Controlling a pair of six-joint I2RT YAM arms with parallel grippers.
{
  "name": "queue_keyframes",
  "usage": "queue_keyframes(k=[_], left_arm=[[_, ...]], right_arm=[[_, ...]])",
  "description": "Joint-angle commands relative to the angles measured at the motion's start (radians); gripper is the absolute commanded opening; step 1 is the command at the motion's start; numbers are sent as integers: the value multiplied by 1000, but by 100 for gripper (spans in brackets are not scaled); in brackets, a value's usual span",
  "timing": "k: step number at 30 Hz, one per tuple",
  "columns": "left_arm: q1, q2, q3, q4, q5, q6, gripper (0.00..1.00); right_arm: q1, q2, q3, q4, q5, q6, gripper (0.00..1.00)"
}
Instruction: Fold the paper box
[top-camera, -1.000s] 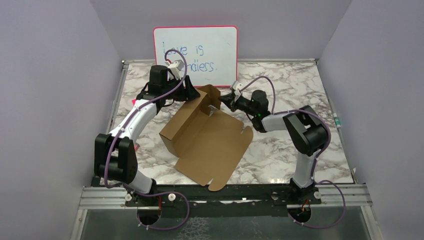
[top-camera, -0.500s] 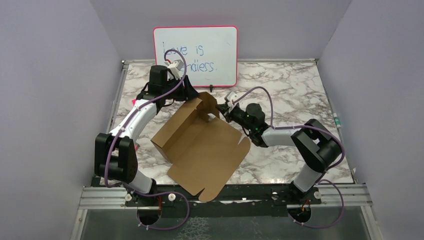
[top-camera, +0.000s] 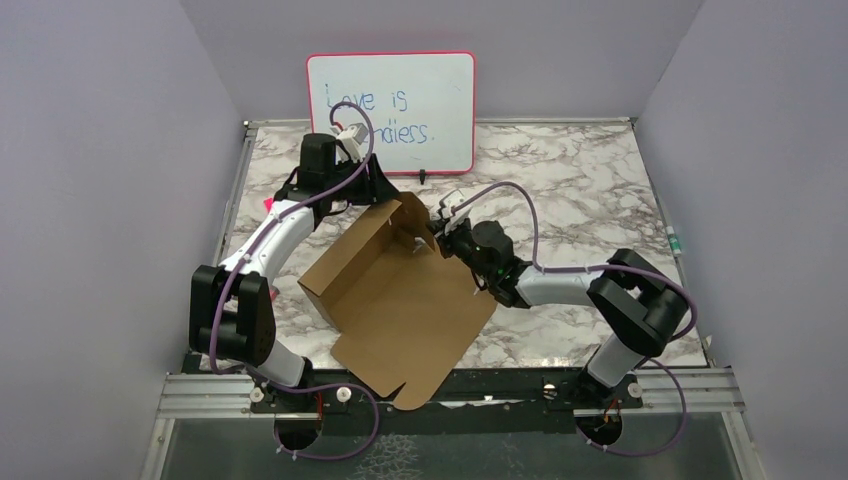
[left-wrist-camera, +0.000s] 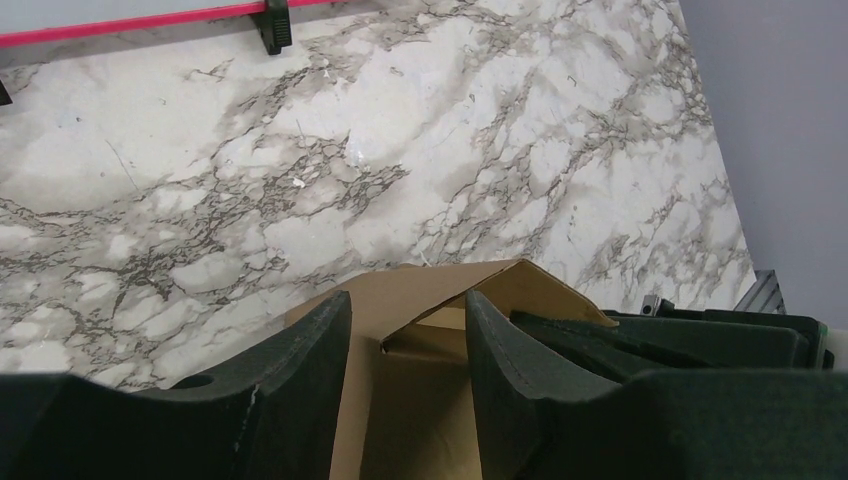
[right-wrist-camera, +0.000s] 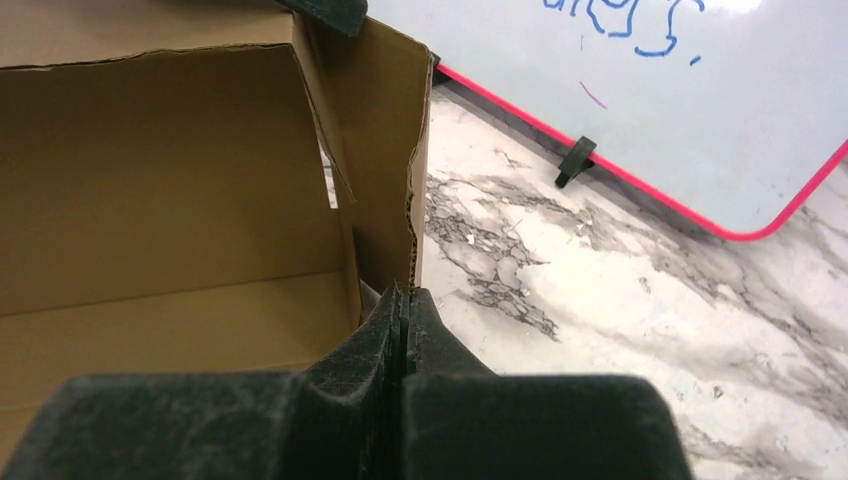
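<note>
The paper box (top-camera: 400, 300) is a brown die-cut sheet, partly folded, with raised walls at its far-left end and a flat panel reaching the near edge. My left gripper (top-camera: 385, 192) is open over the box's far corner. In the left wrist view (left-wrist-camera: 408, 300) its fingers straddle an upright wall and a slanted flap of the box (left-wrist-camera: 420, 410). My right gripper (top-camera: 440, 228) is shut on the upright side flap at the box's far-right corner. In the right wrist view (right-wrist-camera: 405, 292) its pads pinch the flap's corrugated edge, with the box's inside (right-wrist-camera: 180, 180) to the left.
A pink-framed whiteboard (top-camera: 390, 110) with blue writing stands at the back of the marble table (top-camera: 580, 190); it also shows in the right wrist view (right-wrist-camera: 650, 90). Purple walls close in the left, right and back sides.
My right gripper has moved left and nearer while holding the flap. The box has slid toward the near left and turned a little. The left arm has barely moved.
</note>
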Motion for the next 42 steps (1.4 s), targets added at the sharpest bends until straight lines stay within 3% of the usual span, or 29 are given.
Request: queue_keyframes(k=[1, 11, 24, 34, 42], left_arm=[[4, -7, -9, 10, 25, -9, 48], [3, -40, -22, 45, 23, -35, 58], [7, -32, -43, 90, -2, -89, 59], [-22, 24, -42, 82, 32, -100, 47], [-64, 53, -20, 30, 37, -49, 30]], right_arm=[[39, -13, 4, -65, 155, 119, 2], [81, -22, -29, -82, 131, 167, 3], [122, -33, -50, -101, 179, 158, 3], [127, -39, -35, -93, 118, 112, 6], [126, -54, -22, -127, 100, 44, 12]])
